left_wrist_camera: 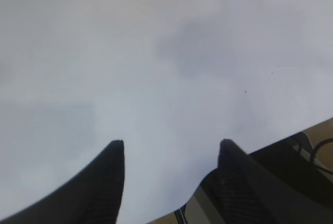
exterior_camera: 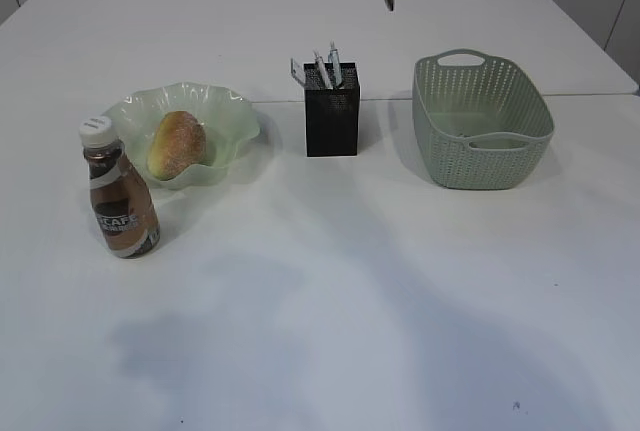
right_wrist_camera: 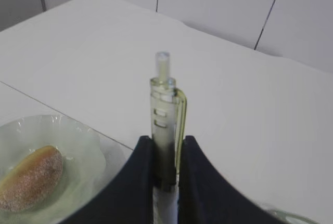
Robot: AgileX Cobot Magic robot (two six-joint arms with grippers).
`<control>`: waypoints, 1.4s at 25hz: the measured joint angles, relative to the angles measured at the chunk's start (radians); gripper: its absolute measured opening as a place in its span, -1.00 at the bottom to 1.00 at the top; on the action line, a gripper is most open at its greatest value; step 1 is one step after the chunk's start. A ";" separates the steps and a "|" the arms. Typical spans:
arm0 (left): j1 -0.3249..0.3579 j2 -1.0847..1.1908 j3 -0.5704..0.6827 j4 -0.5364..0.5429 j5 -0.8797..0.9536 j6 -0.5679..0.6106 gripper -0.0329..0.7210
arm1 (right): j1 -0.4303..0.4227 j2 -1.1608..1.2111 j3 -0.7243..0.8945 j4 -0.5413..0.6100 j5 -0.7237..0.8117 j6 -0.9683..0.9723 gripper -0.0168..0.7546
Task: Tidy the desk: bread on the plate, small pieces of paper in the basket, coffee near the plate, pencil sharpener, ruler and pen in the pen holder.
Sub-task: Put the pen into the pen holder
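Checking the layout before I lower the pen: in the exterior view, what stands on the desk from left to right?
coffee → plate holding the bread → pen holder → basket

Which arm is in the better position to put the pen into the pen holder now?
Right. The right gripper is shut on the pen, high above the pen holder. The left gripper is open, empty over bare desk.
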 joint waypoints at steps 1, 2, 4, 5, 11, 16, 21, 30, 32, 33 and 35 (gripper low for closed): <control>0.000 0.000 0.000 0.000 0.000 0.000 0.15 | 0.000 0.000 0.045 -0.002 -0.082 0.002 -0.70; 0.000 0.000 0.000 0.000 0.000 0.000 0.15 | 0.000 0.000 0.076 -0.004 -0.151 0.004 -0.70; 0.000 0.000 0.000 0.000 0.000 0.000 0.15 | 0.000 0.000 0.125 -0.005 -0.244 0.006 -0.70; 0.000 0.000 0.000 0.000 0.000 0.000 0.15 | 0.000 0.000 0.174 -0.007 -0.335 0.006 -0.70; 0.000 0.000 0.000 0.000 0.000 0.000 0.15 | 0.000 0.017 0.284 0.007 -0.613 0.008 -0.70; 0.000 0.000 0.000 0.000 -0.001 0.000 0.15 | 0.000 0.067 0.294 0.022 -0.667 0.008 -0.70; 0.000 0.000 0.000 0.000 -0.030 0.000 0.15 | 0.000 0.082 0.296 0.026 -0.680 0.008 -0.70; 0.000 0.000 0.000 0.000 -0.106 0.000 0.15 | 0.000 0.118 0.296 0.028 -0.746 0.010 -0.70; 0.000 0.000 0.000 0.000 -0.115 0.000 0.15 | 0.000 0.149 0.296 0.036 -0.791 0.010 -0.70; 0.000 0.000 0.000 0.000 -0.117 0.000 0.15 | 0.000 0.174 0.296 0.060 -0.839 0.007 -0.70; 0.000 0.000 0.000 0.002 -0.121 0.000 0.15 | 0.000 0.197 0.296 0.092 -0.874 0.007 -0.70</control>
